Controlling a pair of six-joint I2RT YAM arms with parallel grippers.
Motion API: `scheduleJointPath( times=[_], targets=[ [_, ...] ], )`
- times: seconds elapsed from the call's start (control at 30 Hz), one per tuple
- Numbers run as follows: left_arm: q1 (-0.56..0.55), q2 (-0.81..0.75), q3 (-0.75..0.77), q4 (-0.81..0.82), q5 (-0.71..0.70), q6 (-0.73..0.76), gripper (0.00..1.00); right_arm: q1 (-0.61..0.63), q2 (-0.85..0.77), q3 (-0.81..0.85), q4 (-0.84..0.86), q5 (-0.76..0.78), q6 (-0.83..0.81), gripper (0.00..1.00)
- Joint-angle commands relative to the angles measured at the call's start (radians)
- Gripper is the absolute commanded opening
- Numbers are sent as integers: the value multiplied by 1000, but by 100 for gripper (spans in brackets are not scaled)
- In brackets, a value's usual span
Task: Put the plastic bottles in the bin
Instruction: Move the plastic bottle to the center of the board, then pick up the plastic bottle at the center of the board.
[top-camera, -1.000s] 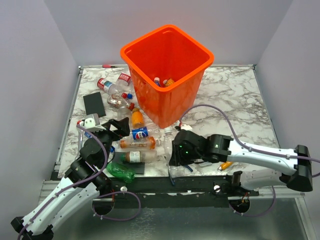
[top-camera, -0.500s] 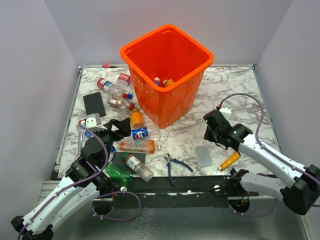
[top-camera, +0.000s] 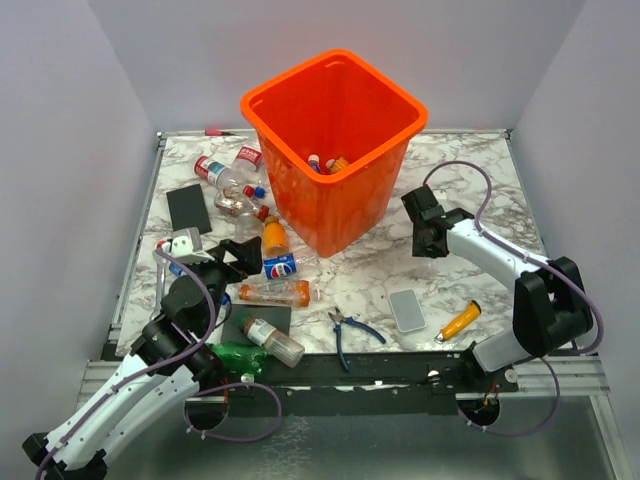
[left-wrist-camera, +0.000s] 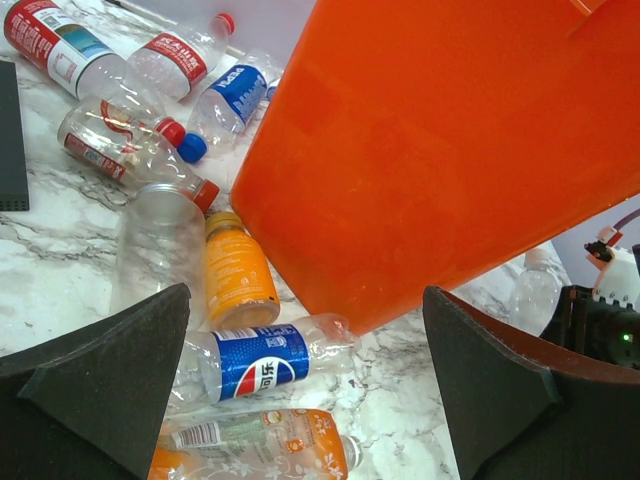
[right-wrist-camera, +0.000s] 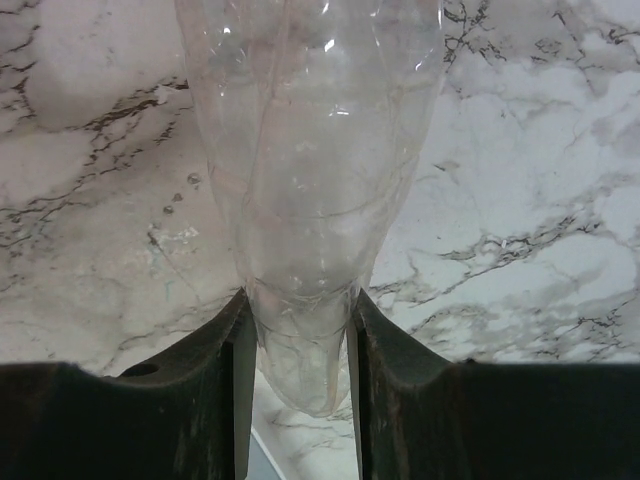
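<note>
The bin (top-camera: 340, 210) stands at the back middle, bright orange, with a few bottles (top-camera: 325, 162) inside. My right gripper (top-camera: 428, 236) hangs just right of it, shut on a clear crumpled plastic bottle (right-wrist-camera: 310, 140) whose narrow end is pinched between the fingers (right-wrist-camera: 225, 370). My left gripper (top-camera: 218, 264) is open over the left pile. Between its fingers (left-wrist-camera: 110, 370) lie a Pepsi bottle (left-wrist-camera: 250, 362) and an orange-tinted bottle (left-wrist-camera: 260, 445), beside the bin wall (left-wrist-camera: 450, 150). A green bottle (top-camera: 240, 352) and a brown-labelled bottle (top-camera: 272, 338) lie at the front edge.
Several more bottles (top-camera: 225, 180) cluster at the bin's left. A black pad (top-camera: 188, 208) lies at the far left. Blue-handled pliers (top-camera: 347, 330), a grey flat case (top-camera: 407, 310) and an orange marker-like tool (top-camera: 459, 321) lie near the front edge.
My right arm swung from the front middle up to the bin's right side, carrying the clear bottle. The brown-labelled bottle shifted toward the front edge. The left arm stayed put.
</note>
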Motion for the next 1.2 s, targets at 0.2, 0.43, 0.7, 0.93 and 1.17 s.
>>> scheduleJointPath(
  times=[0.2, 0.43, 0.7, 0.93, 1.17],
  targets=[
    [1, 11, -8, 14, 40, -9, 99, -71, 42, 6, 46, -168, 25, 73],
    [0, 10, -12, 14, 42, -15, 99, -95, 42, -48, 82, -155, 68, 87],
    [0, 18, -10, 15, 47, -15, 99, -178, 60, -118, 203, -223, 128, 88],
    [0, 11, -11, 15, 45, -14, 99, -198, 76, -141, 278, -237, 164, 88],
    [1, 12, -12, 14, 43, -13, 99, -200, 54, -153, 308, -249, 148, 55]
  ],
)
